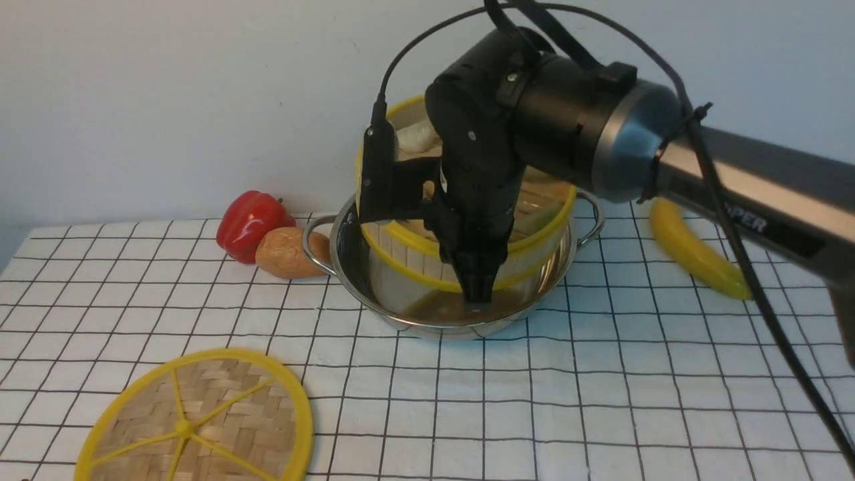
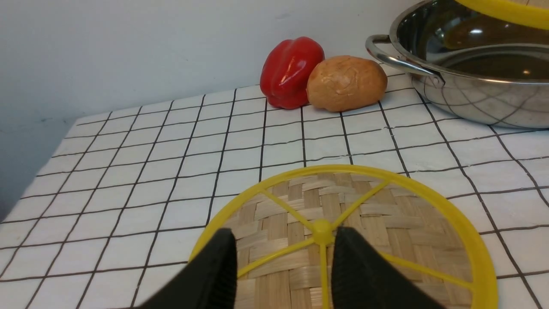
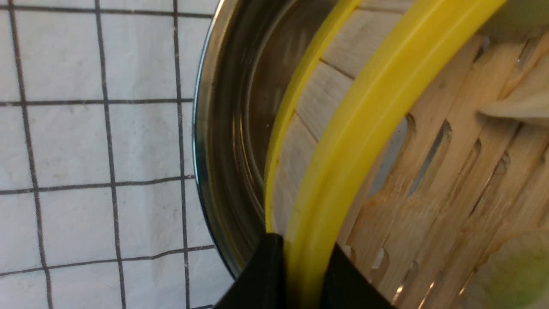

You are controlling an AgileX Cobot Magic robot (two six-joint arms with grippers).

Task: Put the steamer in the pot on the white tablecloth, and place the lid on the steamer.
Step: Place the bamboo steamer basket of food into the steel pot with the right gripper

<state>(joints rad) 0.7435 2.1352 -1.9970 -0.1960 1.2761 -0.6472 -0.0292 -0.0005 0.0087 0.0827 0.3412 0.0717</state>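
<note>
Lying flat at the front left of the white cloth (image 1: 601,374), the lid (image 1: 194,421) sits under the left pincer (image 2: 285,274), which is half open and empty. Further right, the right pincer (image 3: 302,270) clamps the steamer (image 1: 401,257) by its near rim. Round, with no long axis, the steamer leans in the pot (image 1: 427,329), mouth tipped toward the robot. Best level it, then release.

My front camera looks forward and down from my own side over the white black-gridded tablecloth (image 1: 601,401). My left wrist camera sits low over the flat woven-bamboo lid (image 2: 386,223), facing the shiny steel pot (image 2: 472,98); front shares both. My right wrist camera hugs the yellow-rimmed bamboo-slat steamer (image 3: 364,128).
</note>
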